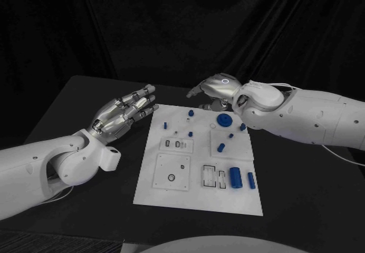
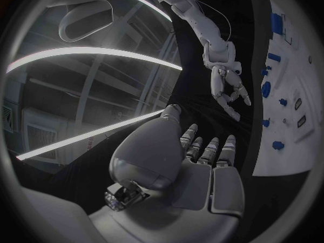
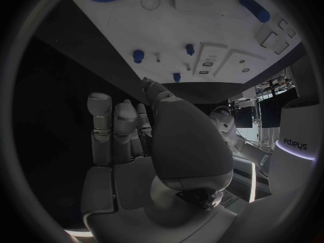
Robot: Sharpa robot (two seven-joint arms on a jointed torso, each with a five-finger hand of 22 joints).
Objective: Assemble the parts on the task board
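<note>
We hold our left hand [image 1: 122, 113] flat and empty beside the task board [image 1: 199, 191]; our right hand [image 1: 213, 88], fingers loosely curled, empty, hovers beyond its far edge.

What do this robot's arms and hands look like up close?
Both arms are smooth, rounded white shells with small dark screw holes. Each ends in a silver metallic hand: the left hand and the right hand, with segmented fingers. A thin white cable loops along the right arm, a small lit ring glows on the right hand's back, and the robot's body carries lettering.

Parts [image 1: 237, 177] on task board [image 1: 171, 197], mid-table [image 1: 76, 100]
</note>
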